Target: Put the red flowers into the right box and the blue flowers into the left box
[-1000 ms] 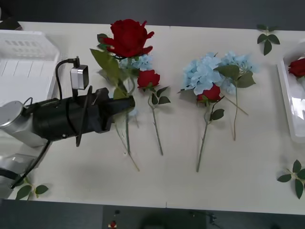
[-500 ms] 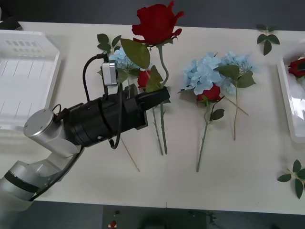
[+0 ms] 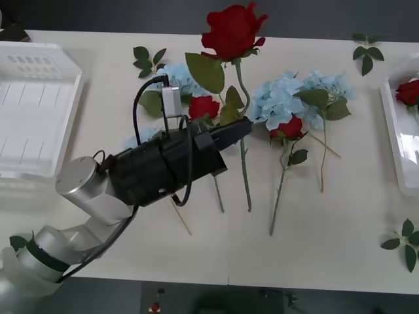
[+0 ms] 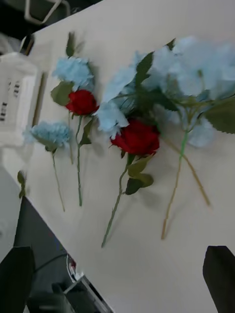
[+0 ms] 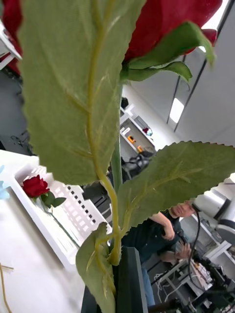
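Note:
My left gripper (image 3: 243, 127) is shut on the stem of a red flower (image 3: 233, 30) and holds it upright above the table's middle. In the left wrist view its stem (image 5: 116, 190) rises from my black finger (image 5: 131, 283). Two more red flowers (image 3: 204, 106) (image 3: 288, 127) lie on the table among blue flowers (image 3: 283, 98) (image 3: 180, 75). The left box (image 3: 33, 111) is at the far left. The right box (image 3: 395, 134) at the right edge holds a red flower (image 3: 409, 91). My right gripper (image 4: 117, 279) hangs open, facing the lying flowers (image 4: 137, 138).
Flowerless leaf sprigs lie at the back right (image 3: 366, 52), the front right (image 3: 402, 242), the back middle (image 3: 149, 57) and the front left corner (image 3: 16, 243). Another blue flower (image 3: 141, 137) lies partly under my left arm.
My left gripper has carried the red flower to the right, from near the left box to over the table's middle. The arm has stretched out farther.

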